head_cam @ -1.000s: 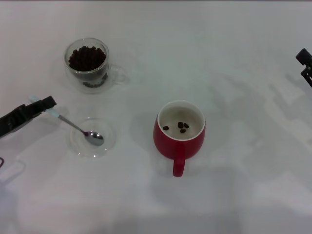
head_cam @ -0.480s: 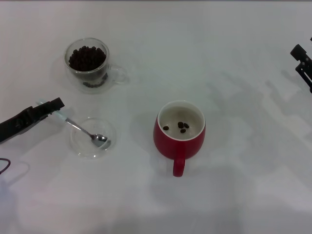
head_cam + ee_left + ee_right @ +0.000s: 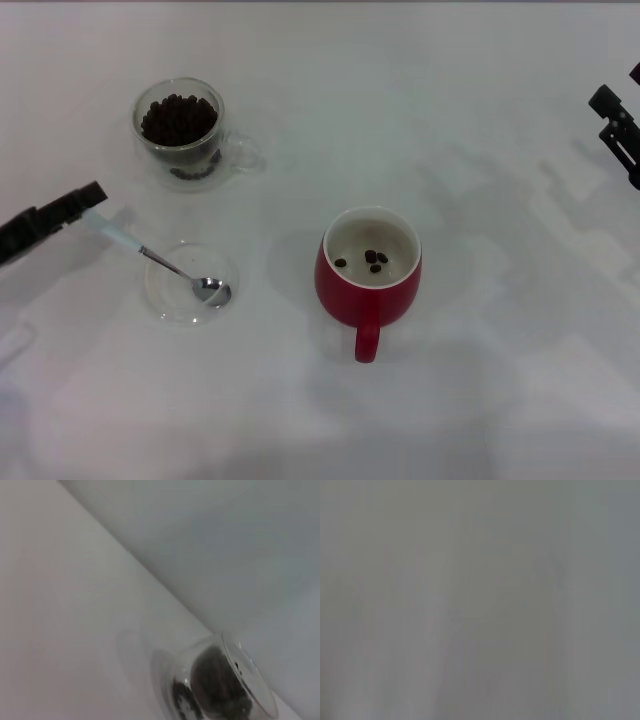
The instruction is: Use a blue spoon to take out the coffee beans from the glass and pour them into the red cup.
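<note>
The white table (image 3: 480, 400) carries the whole layout. Largest on it is the red cup (image 3: 367, 290), right of centre, handle toward the robot, with four coffee beans (image 3: 373, 261) on its cream floor. The glass (image 3: 182, 130) stands at the far left, near full of dark beans — the left wrist view shows it too (image 3: 220, 685), tilted in frame. Between glass and cup, nearer the robot, a clear saucer (image 3: 190, 283) holds the metal bowl of the blue spoon (image 3: 160, 257); its pale handle slopes up and out toward the left gripper (image 3: 88, 197). That gripper's tip sits just at the handle end, its fingers opening to release the handle. The right gripper (image 3: 615, 120) hangs at the far right edge, well apart from the work, its fingers unreadable. In my judgement the step in hand concerns the spoon at the saucer: it has been laid there, and the left gripper should open clear of the blue handle and withdraw without it, lest the saucer slide.
</note>
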